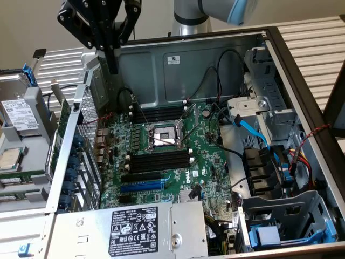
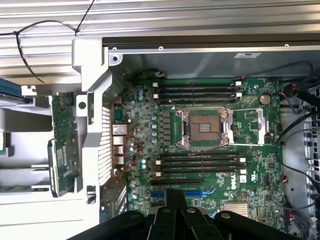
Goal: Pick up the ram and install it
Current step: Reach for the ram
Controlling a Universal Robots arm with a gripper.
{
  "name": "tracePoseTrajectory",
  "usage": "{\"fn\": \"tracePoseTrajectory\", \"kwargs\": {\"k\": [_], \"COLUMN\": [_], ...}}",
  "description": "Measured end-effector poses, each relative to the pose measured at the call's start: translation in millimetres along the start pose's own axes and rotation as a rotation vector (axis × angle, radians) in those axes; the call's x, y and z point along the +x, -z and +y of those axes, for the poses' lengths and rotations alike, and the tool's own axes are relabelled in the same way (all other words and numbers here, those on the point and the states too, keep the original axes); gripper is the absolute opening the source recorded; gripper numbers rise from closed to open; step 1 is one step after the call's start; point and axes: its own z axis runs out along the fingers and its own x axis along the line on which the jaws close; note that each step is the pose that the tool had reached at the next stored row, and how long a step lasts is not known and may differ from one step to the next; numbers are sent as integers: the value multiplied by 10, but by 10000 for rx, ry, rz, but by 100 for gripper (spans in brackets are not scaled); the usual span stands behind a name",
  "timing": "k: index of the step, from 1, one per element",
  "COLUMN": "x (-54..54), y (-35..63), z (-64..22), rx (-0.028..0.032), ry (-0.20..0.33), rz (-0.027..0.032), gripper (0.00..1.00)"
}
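Fingers first: the gripper (image 1: 114, 68) is hanging with its two fingers pressed together and nothing between them, poised high over the case's (image 1: 215, 59) rim at the exterior view's left. From the wrist view the closed gripper (image 2: 175, 194) is looking straight down into the open machine, likely so the whole layout can be read before any reach. The ram (image 1: 65, 132) is waiting outside the case, standing on edge in a grey holder, at the exterior view's left; the wrist view is showing a larger card's green face and label strip (image 2: 64, 145). Standing it upright is probably leaving its top edge free for a pinch. The gripper and the ram are well apart, so I'm judging the pick not yet made. Inside the case, the motherboard (image 1: 207, 156) is lying flat with an open socket (image 1: 161, 136) between two banks of black slots (image 1: 159, 114), all looking empty, a blue slot (image 1: 141, 186) nearer the camera, and cables trailing toward the exterior view's right.
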Motion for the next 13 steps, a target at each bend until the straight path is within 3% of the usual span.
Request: {"fn": "tracePoseTrajectory", "kwargs": {"k": [6, 13], "x": [214, 498], "y": [8, 16], "z": [-39, -81], "rx": [-76, -102], "ry": [1, 2], "rz": [-50, -95], "gripper": [11, 11]}}
